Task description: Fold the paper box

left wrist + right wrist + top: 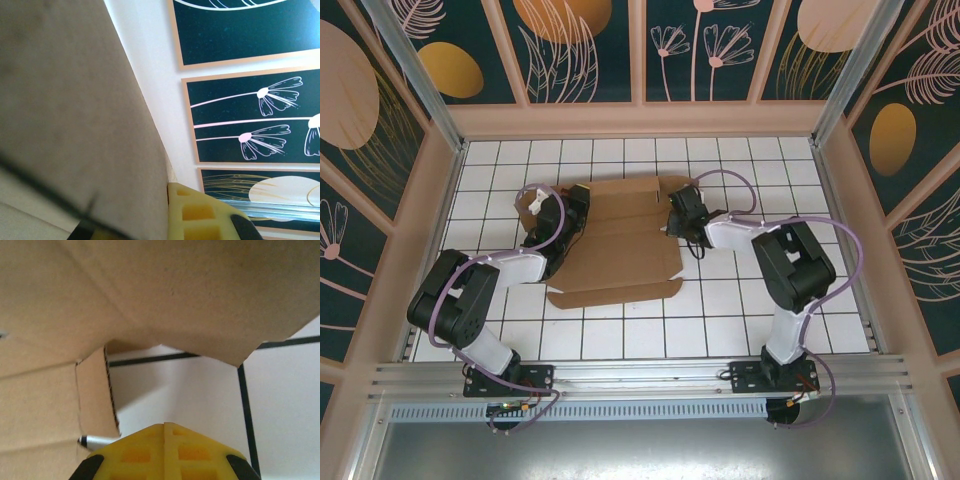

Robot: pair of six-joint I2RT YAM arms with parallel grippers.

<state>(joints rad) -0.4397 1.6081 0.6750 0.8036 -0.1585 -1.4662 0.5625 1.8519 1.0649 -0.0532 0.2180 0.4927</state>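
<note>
The paper box (620,245), a brown cardboard sheet, lies mostly flat mid-tabletop (720,320). The left gripper (568,212) is clamped on its left edge, the cardboard running down beside a yellow finger (200,215). At the right edge, the right gripper (672,215) is clenched on nothing, just short of a raised flap (200,300). Bare tiles stay free along the near side and both outer sides.

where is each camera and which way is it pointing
top external: above and behind the arms, looking down on table and paper box; both arms, left gripper, right gripper.
left wrist: at the box's edge, facing up toward flowered wall panels; one yellow finger.
right wrist: low, facing raised cardboard and table; shut yellow fingers.
shared: the paper box.
</note>
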